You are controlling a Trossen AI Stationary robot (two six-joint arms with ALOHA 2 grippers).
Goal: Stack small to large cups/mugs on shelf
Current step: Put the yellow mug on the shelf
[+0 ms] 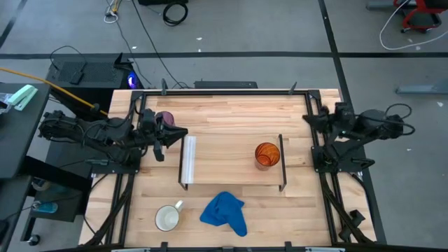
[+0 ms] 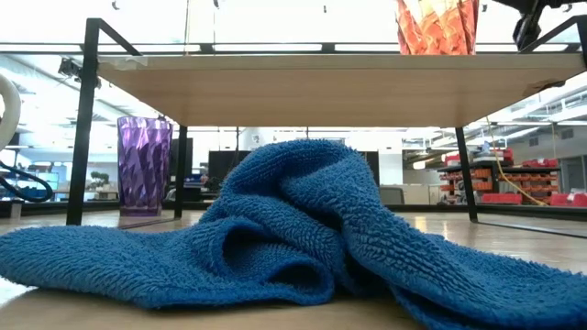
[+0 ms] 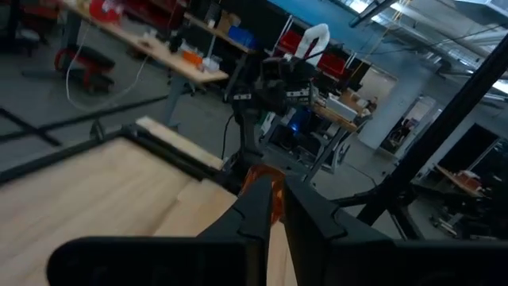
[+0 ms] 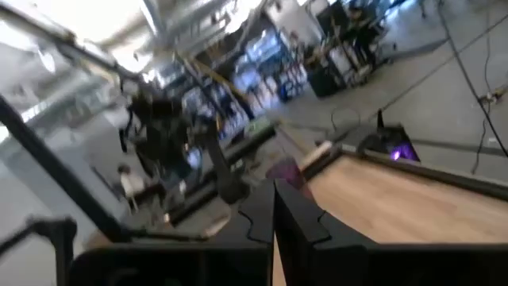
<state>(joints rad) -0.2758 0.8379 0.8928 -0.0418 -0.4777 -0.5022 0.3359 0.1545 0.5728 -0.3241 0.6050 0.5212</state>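
You see the wooden worktop (image 1: 231, 210) from above, with the shelf (image 1: 224, 161) standing across its middle, a white strip (image 1: 189, 159) along the shelf's left end; in the low view the shelf's board runs overhead on thin black legs. The left arm (image 1: 84, 133) reaches in from the worktop's left edge; the right arm (image 1: 357, 133) sits folded at the right edge, well apart from the cups. The blue cloth (image 1: 225, 213) lies crumpled on the worktop in front of the shelf, and in the low view it fills the foreground. The left pincer (image 1: 178, 132) points toward the shelf's left end, its fingers (image 3: 254, 210) nearly together and clamped on nothing; the right pincer (image 4: 274, 210) shows its fingers pressed together, also empty. The orange cup (image 1: 267, 155) stands upright on the shelf near its right end; the purple cup (image 1: 165, 118) stands upright on the worktop behind the shelf's left end, just beside the left pincer and not touching it; the white mug (image 1: 167, 218) stands on the worktop near the front, left of the blue cloth, its handle turned toward the shelf.
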